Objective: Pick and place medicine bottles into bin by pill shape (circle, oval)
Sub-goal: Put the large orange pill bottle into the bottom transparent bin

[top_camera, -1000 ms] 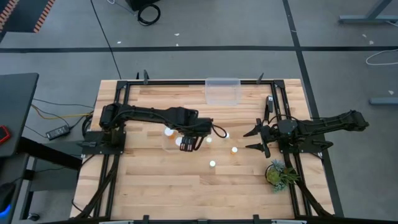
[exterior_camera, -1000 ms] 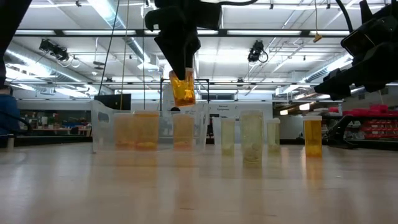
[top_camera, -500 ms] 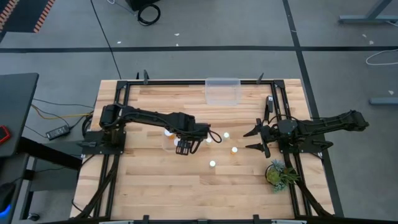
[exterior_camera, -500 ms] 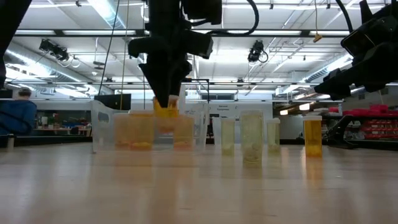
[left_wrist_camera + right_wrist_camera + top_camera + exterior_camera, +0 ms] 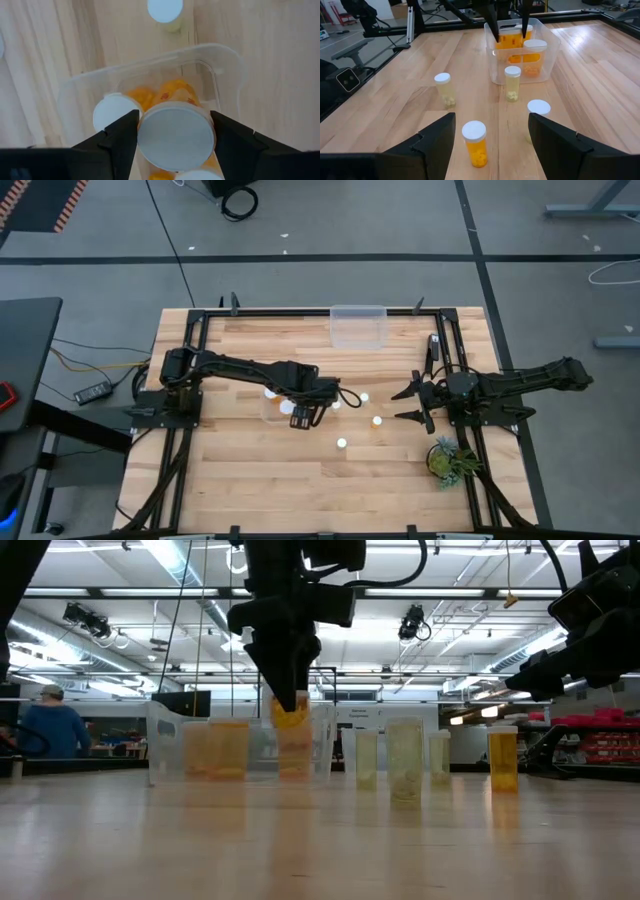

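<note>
Medicine bottle (image 5: 176, 136): upright, cap up, clamped by left gripper (image 5: 175, 140) over clear bin (image 5: 227, 65). Right gripper (image 5: 490, 145): spread wide, empty.

Left arm: we see it stretched from its base at the table's left edge toward the middle, wrist bent down, the left gripper (image 5: 303, 414) pointing at the tabletop. In our left wrist view its two dark fingers (image 5: 120, 142) press against either side of a white-capped medicine bottle (image 5: 176, 136), held upright between them. Right arm: we find it folded low along the table's right edge, waiting, the right gripper (image 5: 412, 404) aimed toward the table's centre, its fingers (image 5: 436, 140) spread wide apart with nothing between them.
</note>
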Controlling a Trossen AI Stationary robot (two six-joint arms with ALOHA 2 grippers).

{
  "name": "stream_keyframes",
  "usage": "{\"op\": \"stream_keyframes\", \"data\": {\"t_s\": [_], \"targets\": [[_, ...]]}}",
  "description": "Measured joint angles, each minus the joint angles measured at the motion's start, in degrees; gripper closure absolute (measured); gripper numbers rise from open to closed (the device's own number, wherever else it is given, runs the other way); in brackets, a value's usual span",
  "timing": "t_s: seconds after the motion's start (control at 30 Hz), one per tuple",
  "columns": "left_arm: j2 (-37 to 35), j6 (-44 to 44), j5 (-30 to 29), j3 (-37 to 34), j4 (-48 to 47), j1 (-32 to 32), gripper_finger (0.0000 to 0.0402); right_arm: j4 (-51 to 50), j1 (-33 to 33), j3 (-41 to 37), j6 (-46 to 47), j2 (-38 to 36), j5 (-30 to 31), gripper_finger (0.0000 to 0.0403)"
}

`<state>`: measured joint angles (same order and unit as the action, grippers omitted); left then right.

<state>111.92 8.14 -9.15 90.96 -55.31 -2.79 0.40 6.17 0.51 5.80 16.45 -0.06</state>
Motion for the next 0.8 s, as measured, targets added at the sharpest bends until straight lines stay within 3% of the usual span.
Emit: {"op": "stream_keyframes", "data": {"t_s": [0.2, 0.5, 0.8], "targets": [[0.0, -0.5, 3.3, -1.6, 3.3, 0.0, 0.0162, 0.0, 0.0, 0.0, 0.0, 0.0, 0.0, 0.0146], [0.0, -0.5, 3.5, -3.3, 2.4, 0.1, 0.0168, 0.0, 0.0, 0.0, 0.0, 0.0, 0.0, 0.0146], [0.0, -0.2, 4.3, -3.3, 2.3, -0.6, 0.0133, 0.0, 0.0, 0.0, 0.0, 0.0, 0.0, 0.0146]]}}
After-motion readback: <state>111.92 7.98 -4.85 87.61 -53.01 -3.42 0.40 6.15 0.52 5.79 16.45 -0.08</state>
